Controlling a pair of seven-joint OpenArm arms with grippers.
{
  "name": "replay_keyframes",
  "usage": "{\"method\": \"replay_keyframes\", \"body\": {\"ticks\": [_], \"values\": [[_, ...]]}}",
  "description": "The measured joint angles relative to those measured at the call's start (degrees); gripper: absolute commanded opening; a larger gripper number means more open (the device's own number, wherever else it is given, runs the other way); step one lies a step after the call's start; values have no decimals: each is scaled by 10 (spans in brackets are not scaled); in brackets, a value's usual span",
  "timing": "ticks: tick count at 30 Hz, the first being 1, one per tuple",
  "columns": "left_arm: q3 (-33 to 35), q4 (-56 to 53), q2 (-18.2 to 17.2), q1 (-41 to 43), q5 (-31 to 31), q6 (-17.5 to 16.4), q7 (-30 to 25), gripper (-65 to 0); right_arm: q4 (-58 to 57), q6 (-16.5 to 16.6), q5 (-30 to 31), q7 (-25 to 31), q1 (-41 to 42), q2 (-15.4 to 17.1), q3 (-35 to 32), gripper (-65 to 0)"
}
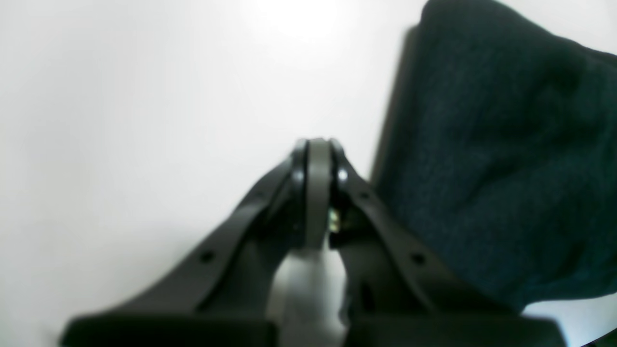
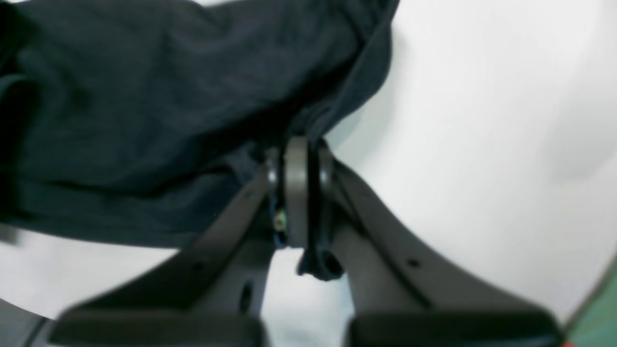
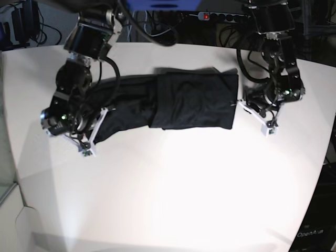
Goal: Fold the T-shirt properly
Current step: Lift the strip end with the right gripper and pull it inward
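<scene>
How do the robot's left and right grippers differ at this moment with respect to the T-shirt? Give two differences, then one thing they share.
The right gripper pinches a fold of the T-shirt, with cloth caught between its fingers; the left gripper holds nothing.
The right gripper sits at the shirt's bunched, narrower end, with fabric draped around it; the left gripper lies beside the neater folded end, over bare table.
Shared: both have their jaws closed.

T-shirt [image 3: 191,100]: 1 black garment of thin matte fabric, lying flat across the upper middle of the base view as a long horizontal band. Its right portion is folded into a neat rectangle; its left portion trails narrower and more wrinkled toward the left edge. The right wrist view shows it somewhat blurred.
</scene>
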Motion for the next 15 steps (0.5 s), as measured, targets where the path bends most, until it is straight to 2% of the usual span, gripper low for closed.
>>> {"method": "replay_keyframes", "body": {"ticks": [4, 10, 12, 15], "values": [[0, 0, 0, 0, 0, 0, 0, -650, -88, 0, -2, 2, 19, 0, 39, -590], [0, 0, 0, 0, 0, 0, 0, -650, -102, -2, 13, 9, 30, -1, 82, -382], [0, 0, -1, 0, 0, 0, -1, -650, -101, -2, 13, 11, 30, -1, 83, -337], [0, 0, -2, 0, 0, 0, -1, -650, -101, -2, 13, 13, 30, -1, 83, -315]]}}
